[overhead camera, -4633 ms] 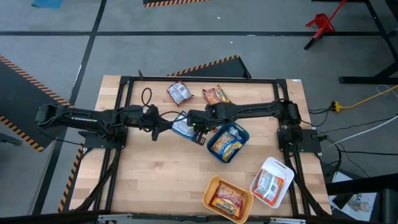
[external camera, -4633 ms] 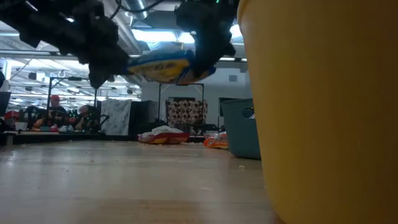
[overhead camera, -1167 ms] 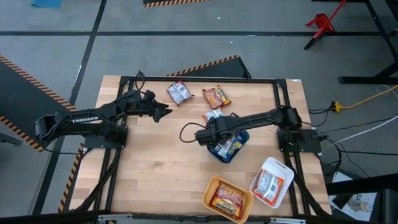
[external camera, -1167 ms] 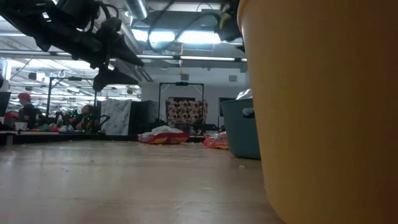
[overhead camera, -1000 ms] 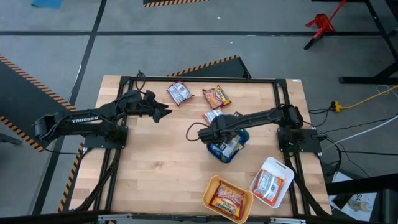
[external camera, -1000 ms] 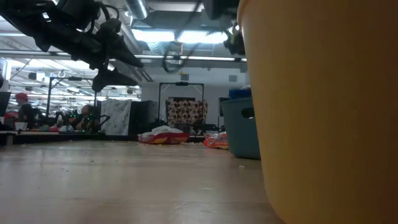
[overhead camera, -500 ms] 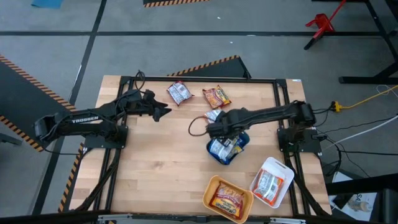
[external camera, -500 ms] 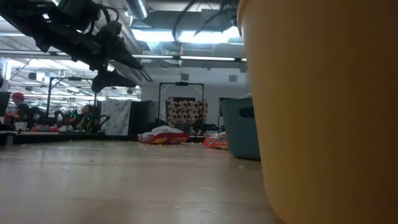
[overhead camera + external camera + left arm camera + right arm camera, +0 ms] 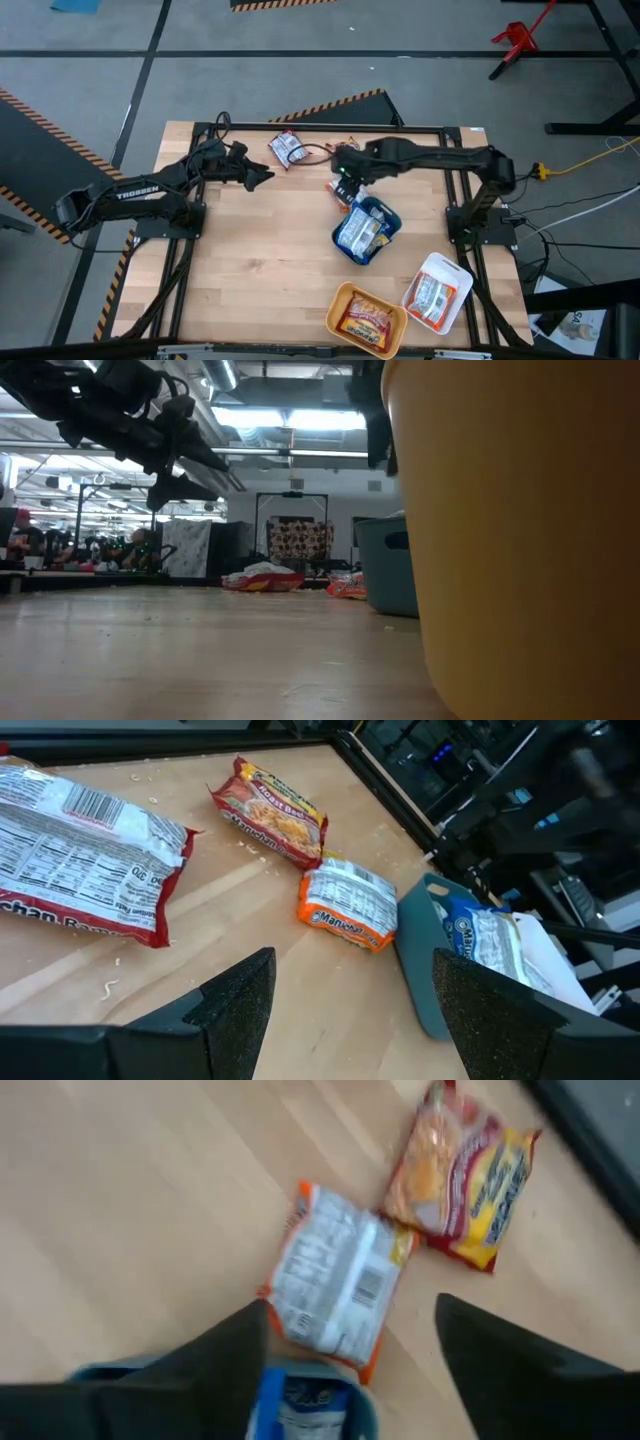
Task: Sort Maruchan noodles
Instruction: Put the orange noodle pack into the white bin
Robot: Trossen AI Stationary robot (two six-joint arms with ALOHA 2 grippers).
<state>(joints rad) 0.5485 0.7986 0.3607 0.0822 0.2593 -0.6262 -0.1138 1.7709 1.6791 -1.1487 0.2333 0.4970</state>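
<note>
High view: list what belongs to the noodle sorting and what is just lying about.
Belongs to the job:
- red-and-white packet, red-yellow packet and orange packet, loose on the table
- blue tray, orange tray and white tray, each holding packets

Just lying about:
- red stand on the floor
- yellow cable

Open table centre and left — clutter right.
Bare table (image 9: 260, 250) ahead; blue tray (image 9: 385, 228), yellow tray (image 9: 340, 305), white tray (image 9: 452, 275) and far-edge packets (image 9: 288, 148) crowd the rest.
</note>
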